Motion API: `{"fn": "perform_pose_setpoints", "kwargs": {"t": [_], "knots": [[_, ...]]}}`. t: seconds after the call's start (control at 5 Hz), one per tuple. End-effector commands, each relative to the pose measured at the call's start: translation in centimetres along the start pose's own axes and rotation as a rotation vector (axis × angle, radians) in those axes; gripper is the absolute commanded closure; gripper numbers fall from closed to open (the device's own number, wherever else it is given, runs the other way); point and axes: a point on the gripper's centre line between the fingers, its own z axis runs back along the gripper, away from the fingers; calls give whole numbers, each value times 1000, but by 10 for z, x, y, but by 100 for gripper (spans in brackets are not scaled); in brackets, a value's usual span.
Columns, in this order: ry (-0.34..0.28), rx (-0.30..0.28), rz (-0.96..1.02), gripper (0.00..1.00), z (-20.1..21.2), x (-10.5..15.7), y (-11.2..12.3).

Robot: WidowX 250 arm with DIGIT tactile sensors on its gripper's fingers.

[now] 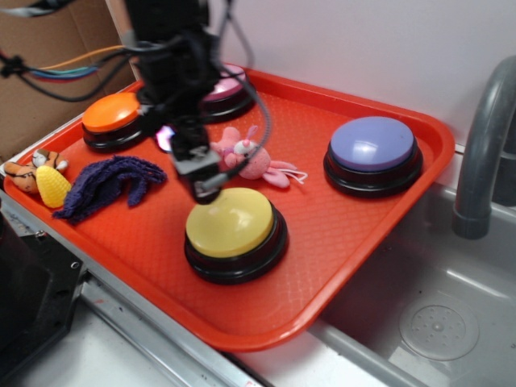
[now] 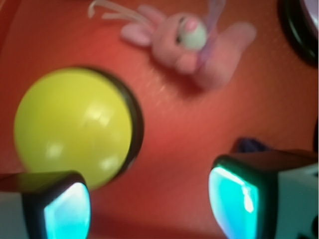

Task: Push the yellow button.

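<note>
The yellow button [image 1: 231, 224], a glossy yellow dome on a black round base, sits near the front middle of the red tray [image 1: 355, 234]. In the wrist view the yellow button [image 2: 72, 124] fills the left side. My gripper [image 1: 201, 181] hangs just above the button's rear left edge, not clearly touching it. Its jaws stand open with only bare red tray between the teal pads [image 2: 234, 199]. The left finger overlaps the dome's lower edge in the wrist view.
A pink plush bunny [image 1: 254, 157] lies just behind the yellow button. An orange button [image 1: 111, 117], a pink button [image 1: 226, 90] and a purple button [image 1: 372, 149] also stand on the tray. A dark blue cloth [image 1: 109, 184] and small toys [image 1: 44, 177] lie left. A sink [image 1: 435, 314] is on the right.
</note>
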Motion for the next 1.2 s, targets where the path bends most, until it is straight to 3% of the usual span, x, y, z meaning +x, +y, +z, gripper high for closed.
{"fn": "perform_pose_setpoints", "kwargs": {"t": [0.0, 0.2, 0.6, 1.0], "knots": [[-32, -5, -13, 0, 8, 5, -3], [-32, -5, -13, 0, 8, 5, -3], [-103, -50, -83, 0, -10, -1, -34], [-53, -55, -94, 0, -29, -2, -34]]}}
